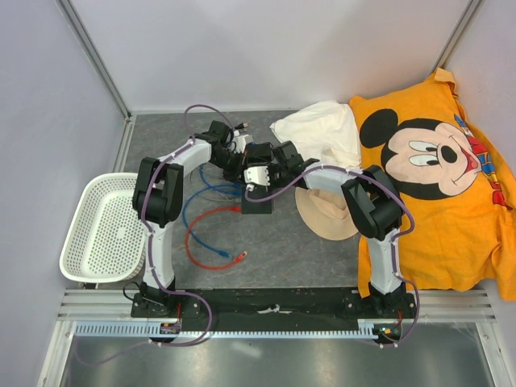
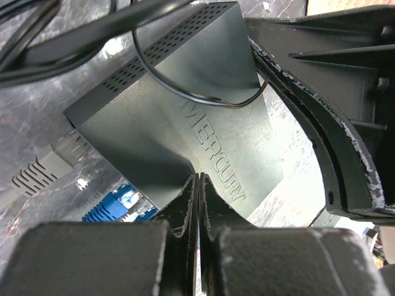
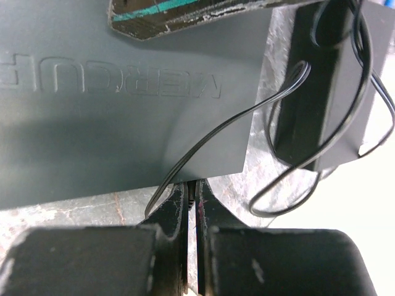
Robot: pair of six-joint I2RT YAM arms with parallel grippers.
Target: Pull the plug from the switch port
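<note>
The switch [image 1: 258, 206] is a flat matte black box marked MERCURY, in the middle of the table; it shows in the left wrist view [image 2: 185, 111] and the right wrist view [image 3: 123, 117]. A grey plug [image 2: 43, 169] sits against its narrow left edge. My left gripper [image 1: 239, 168] [image 2: 199, 177] is shut and empty, its tips on the box's top. My right gripper [image 1: 256, 187] [image 3: 196, 185] is shut on a small black plug [image 3: 194, 196] at the box's right edge. A thin black cord [image 3: 247, 114] runs from there.
A black power brick [image 3: 321, 92] lies beside the switch with its cord looped over it. A blue plug [image 2: 117, 206], blue cable [image 1: 201, 211] and red cable [image 1: 211, 250] lie to the left. A tan hat [image 1: 326, 219], white cloth [image 1: 322, 133], orange shirt [image 1: 439, 193] are to the right. A white basket [image 1: 105, 230] is at far left.
</note>
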